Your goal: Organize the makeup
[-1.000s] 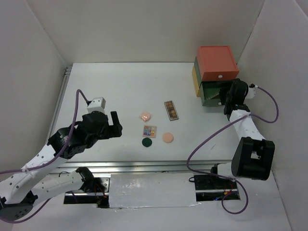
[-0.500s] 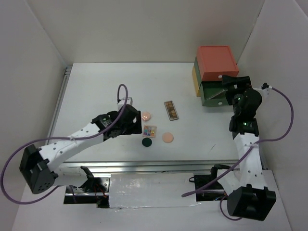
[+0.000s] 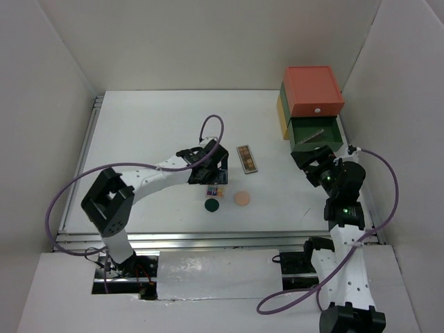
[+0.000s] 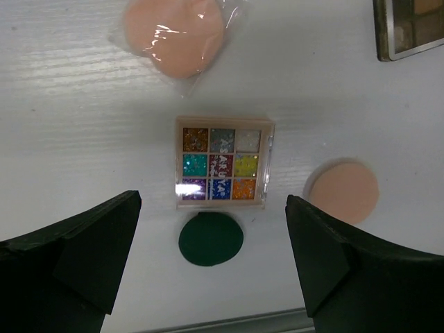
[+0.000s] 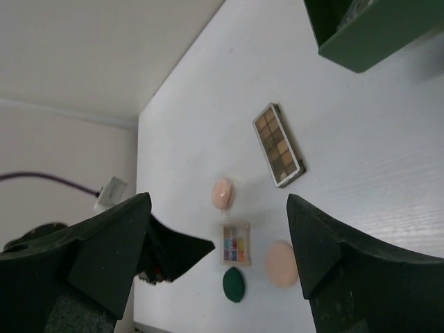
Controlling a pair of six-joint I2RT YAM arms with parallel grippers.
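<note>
Top view: the left gripper point(image 3: 214, 173) hangs over the square multicolour palette point(image 3: 218, 189) at mid-table. The dark-green compact point(image 3: 212, 205) lies at the palette's 6 o'clock, the peach compact point(image 3: 242, 198) at 4 and a long brownish palette point(image 3: 247, 159) at 1. The right gripper point(image 3: 310, 161) sits at 6 o'clock of the pulled-out green drawer point(image 3: 316, 135) of the drawer box point(image 3: 312, 94).

Left wrist view: the jaws are spread wide and hold nothing, with the square palette between them and the wrapped pink compact point(image 4: 177, 31) at its 11.

Right wrist view: the fingers are wide apart and empty, and the makeup lies well apart from them.

Both arms — left arm point(image 3: 156, 179) and right arm point(image 3: 345, 274) — have white links, black joints and a looping purple cable point(image 3: 212, 116).
</note>
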